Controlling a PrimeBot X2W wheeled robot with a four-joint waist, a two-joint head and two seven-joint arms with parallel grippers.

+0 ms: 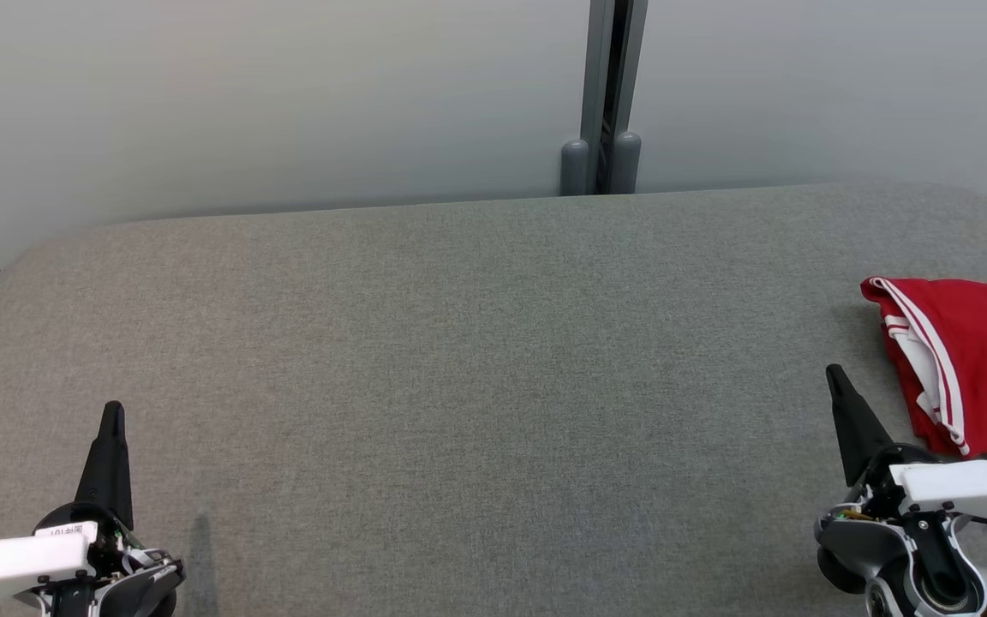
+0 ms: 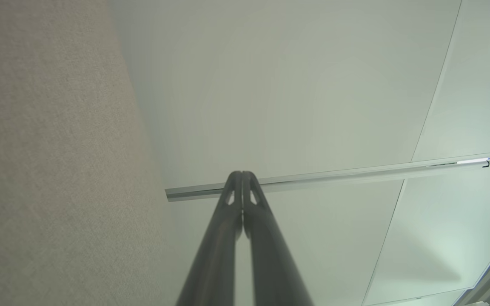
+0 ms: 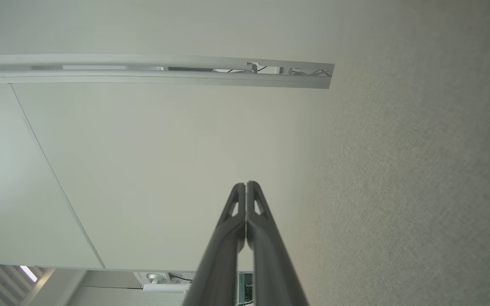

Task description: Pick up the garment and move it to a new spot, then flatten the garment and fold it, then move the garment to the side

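Observation:
The garment [image 1: 973,360] is red with white stripes along its edge and lies folded at the table's right side, cut off by the picture's edge. My right gripper [image 1: 836,375] stands just left of it, near the front, shut with nothing in it; its fingertips [image 3: 245,187] press together in the right wrist view. My left gripper [image 1: 113,410] rests at the front left, far from the garment, also shut and empty. Its two dark fingertips [image 2: 241,175] meet in the left wrist view.
The grey fabric-covered table [image 1: 459,343] has rounded far corners. Behind it rises a pale wall [image 1: 288,94] with a grey vertical post [image 1: 605,94] at the middle. Both wrist views look along the table toward that wall.

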